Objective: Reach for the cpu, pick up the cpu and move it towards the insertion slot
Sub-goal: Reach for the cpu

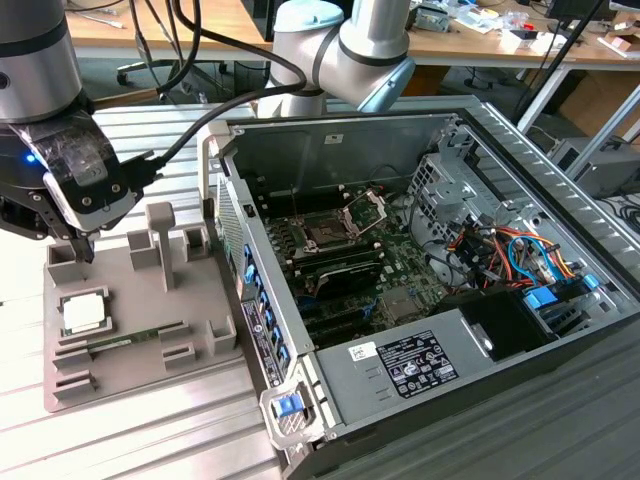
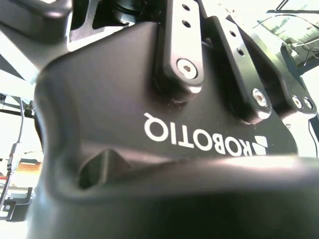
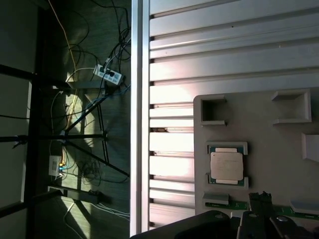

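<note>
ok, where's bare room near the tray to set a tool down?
Free: ribbed table between the grey tray and the exterior view's lower edge, across to the computer case. Crowded: the tray, with chip, memory stick and raised blocks; the case inside, with board and wires.

White lettering [image 2: 204, 137] on the gripper [image 2: 99, 89]
</note>
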Action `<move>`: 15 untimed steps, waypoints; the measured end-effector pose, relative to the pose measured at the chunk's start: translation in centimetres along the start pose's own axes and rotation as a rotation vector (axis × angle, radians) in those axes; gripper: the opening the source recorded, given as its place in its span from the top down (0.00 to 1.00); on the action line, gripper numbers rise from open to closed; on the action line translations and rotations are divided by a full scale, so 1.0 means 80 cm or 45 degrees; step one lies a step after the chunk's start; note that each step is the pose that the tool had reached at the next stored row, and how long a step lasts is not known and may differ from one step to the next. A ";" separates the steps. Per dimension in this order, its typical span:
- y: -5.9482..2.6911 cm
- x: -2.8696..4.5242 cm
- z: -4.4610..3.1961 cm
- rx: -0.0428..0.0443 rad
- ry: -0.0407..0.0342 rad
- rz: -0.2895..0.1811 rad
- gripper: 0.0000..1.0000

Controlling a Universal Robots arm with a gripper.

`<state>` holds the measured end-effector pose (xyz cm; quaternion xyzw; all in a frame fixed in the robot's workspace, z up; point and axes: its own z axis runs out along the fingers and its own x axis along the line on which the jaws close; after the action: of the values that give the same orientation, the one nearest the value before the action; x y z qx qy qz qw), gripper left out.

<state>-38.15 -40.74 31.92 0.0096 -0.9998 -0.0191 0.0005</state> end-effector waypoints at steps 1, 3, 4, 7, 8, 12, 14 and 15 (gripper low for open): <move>0.000 0.0000 0.0003 0.000 0.0000 0.000 0.90; 0.000 0.0000 0.0007 0.000 -0.0001 0.000 0.90; 0.000 0.0000 0.0009 0.000 0.0000 0.000 0.90; 0.000 0.0000 0.0018 0.000 0.0000 0.000 0.90; 0.000 0.0000 0.0020 0.000 0.0000 0.000 0.90; 0.000 0.0000 0.0031 0.000 -0.0001 0.000 0.90; 0.000 0.0000 0.0037 0.000 0.0000 0.000 0.90; 0.000 0.0000 0.0039 0.000 0.0000 0.000 0.90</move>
<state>-38.15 -40.74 31.61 0.0096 -0.9998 -0.0191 0.0004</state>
